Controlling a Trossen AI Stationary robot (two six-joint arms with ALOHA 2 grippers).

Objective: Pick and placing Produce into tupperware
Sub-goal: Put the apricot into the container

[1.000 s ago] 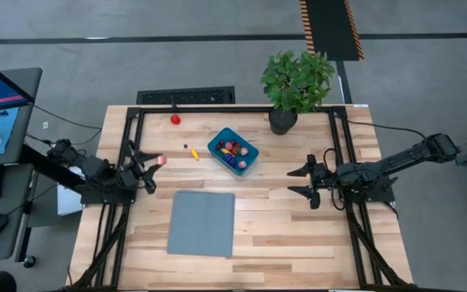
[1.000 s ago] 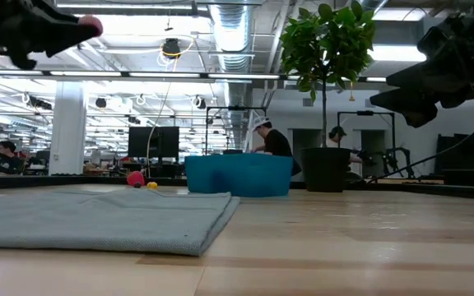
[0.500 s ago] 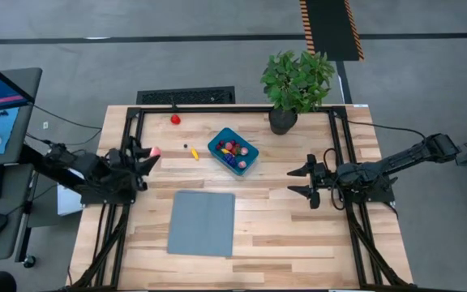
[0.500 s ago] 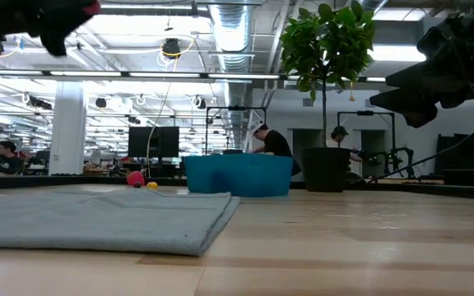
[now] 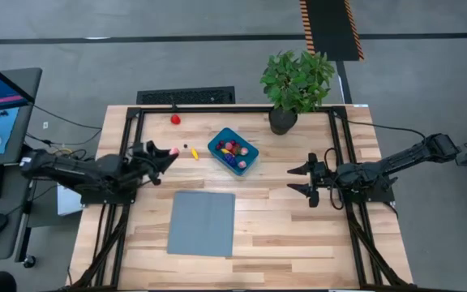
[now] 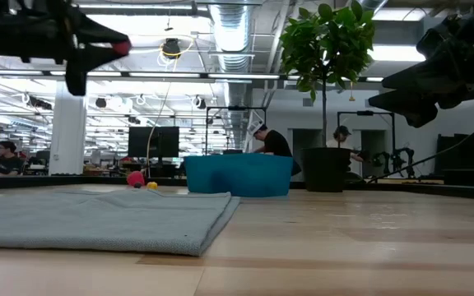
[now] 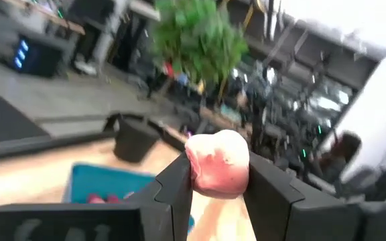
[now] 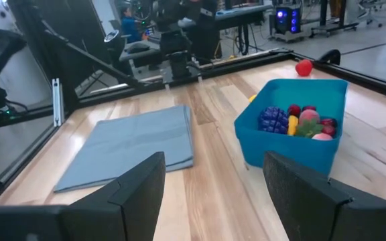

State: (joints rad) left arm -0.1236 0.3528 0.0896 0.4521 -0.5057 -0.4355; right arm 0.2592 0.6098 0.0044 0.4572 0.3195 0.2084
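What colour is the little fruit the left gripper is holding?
Pink, the fruit pinched in the left gripper; the left wrist view shows it best.

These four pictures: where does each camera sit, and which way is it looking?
High view: above, straight down; both arms, teal tupperware.
Low view: table height, looking across the grey sheet into the room; arms overhead.
Left wrist view: on the left arm; left gripper pinches a pink piece of produce.
Right wrist view: on the right arm; right gripper open.
All four share the tupperware.

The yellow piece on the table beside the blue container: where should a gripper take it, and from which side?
Probably from straight above, closing across the narrow middle of the yellow piece: it lies flat, elongated, with open wood around it, clear of the tupperware and the small dark piece.
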